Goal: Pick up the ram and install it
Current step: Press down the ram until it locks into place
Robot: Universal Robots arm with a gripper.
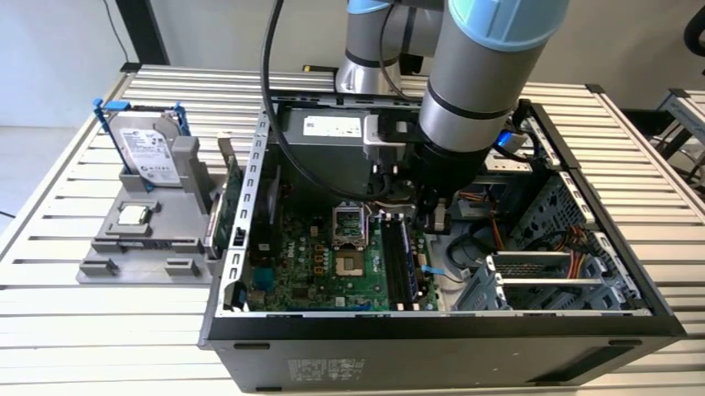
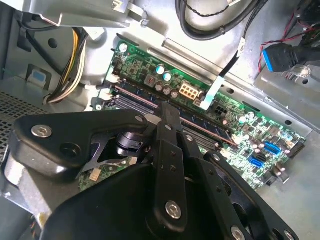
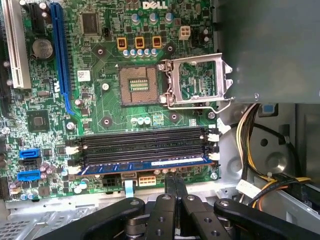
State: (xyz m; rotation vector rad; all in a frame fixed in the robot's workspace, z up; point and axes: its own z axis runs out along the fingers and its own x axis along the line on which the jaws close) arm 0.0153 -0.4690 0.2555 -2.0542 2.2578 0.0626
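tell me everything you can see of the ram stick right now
The ram is a slim, long stick with a blue-looking edge, sitting in the memory slot nearest the board's edge, parallel to the empty black slots beside it. White latches sit at the slot ends. The claw hangs just beyond it, not touching.

exterior view high above the open computer case (image 1: 573,247); both wrist views close over its motherboard (image 3: 100,100).
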